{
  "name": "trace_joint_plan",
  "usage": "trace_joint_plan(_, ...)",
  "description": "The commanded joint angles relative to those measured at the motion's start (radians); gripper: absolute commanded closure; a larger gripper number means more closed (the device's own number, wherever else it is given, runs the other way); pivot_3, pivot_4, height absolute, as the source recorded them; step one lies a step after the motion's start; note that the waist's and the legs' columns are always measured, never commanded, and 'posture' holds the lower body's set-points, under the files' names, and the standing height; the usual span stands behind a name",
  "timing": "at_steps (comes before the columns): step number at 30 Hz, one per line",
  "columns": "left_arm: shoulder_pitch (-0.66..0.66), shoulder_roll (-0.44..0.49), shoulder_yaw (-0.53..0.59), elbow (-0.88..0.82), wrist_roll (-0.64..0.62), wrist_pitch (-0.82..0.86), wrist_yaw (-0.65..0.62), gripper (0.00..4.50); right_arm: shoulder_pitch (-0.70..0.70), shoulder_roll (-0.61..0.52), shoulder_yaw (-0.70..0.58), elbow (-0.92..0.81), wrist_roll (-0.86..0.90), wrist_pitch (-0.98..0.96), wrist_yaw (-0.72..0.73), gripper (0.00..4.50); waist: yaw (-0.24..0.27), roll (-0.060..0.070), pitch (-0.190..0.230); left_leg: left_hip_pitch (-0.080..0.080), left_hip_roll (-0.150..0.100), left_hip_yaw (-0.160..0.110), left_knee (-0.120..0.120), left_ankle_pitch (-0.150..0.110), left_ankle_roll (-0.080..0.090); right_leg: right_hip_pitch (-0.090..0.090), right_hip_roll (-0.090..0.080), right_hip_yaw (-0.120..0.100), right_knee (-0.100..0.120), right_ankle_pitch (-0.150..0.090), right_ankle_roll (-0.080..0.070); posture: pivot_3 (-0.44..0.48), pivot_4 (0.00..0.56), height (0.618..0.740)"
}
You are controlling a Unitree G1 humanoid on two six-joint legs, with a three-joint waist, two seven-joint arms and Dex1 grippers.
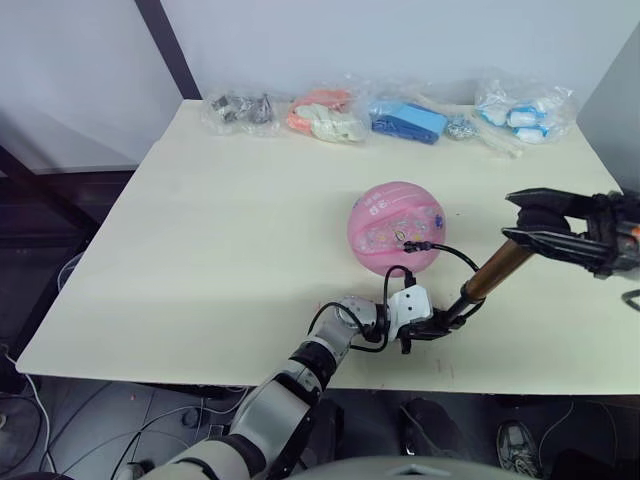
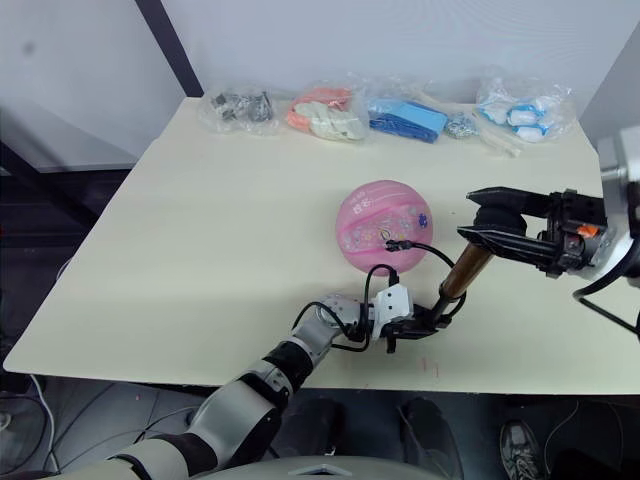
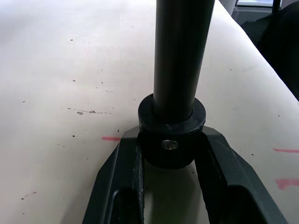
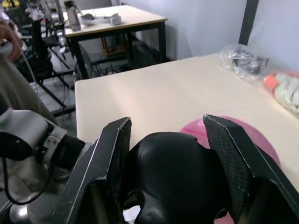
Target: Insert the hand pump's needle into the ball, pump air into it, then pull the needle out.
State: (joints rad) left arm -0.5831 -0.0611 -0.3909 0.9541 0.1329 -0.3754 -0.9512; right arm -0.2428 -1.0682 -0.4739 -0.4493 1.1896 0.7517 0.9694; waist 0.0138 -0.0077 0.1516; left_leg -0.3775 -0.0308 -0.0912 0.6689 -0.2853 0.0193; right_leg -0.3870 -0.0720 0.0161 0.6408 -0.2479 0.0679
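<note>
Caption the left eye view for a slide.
Both grippers hold the bronze-gold hand pump beside the pink rubber ball, its black hose's needle inserted.

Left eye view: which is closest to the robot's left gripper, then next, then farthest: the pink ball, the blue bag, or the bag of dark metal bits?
From the left gripper:
1. The ball, just beyond it.
2. The blue bag, far edge.
3. The bag of dark metal bits, far left corner.

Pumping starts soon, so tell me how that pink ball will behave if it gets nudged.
The ball is round and sits free on the flat table, so it would likely roll. Only the thin hose tethers it, probably weakly. It looks rubbery and probably light.
</note>
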Motion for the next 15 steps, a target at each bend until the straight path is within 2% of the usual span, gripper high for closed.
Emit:
trace_joint_plan(1,0.023,0.015,0.004,0.04,0.006,0.043,-0.004,3.43,-0.073,-0.039,-0.065,0.019,0.078,0.034,-0.015,2.48,0.0,0.0,0.0,0.0,0.0,0.0,0.0,0.0,0.0,0.0,0.0,0.0,0.0,0.0,0.0,0.0,0.15,0.736)
trace_joint_plan(7,0.027,0.02,0.003,0.033,0.008,0.044,0.0,3.43,-0.122,-0.05,-0.041,0.049,0.079,0.071,-0.001,2.48,0.0,0.0,0.0,-0.003,0.0,0.0,0.0,0.0,0.0,-0.003,0.0,0.0,0.001,0.0,0.0,0.0,0.15,0.736)
trace_joint_plan(15,0.032,0.021,0.002,0.026,0.007,0.05,-0.001,3.43,0.026,0.054,0.088,-0.008,-0.111,-0.014,0.027,2.48,-0.002,-0.001,-0.002,-0.002,0.0,0.001,0.0,0.0,0.0,-0.003,0.001,0.001,0.001,0.0,0.0,0.0,0.15,0.736)
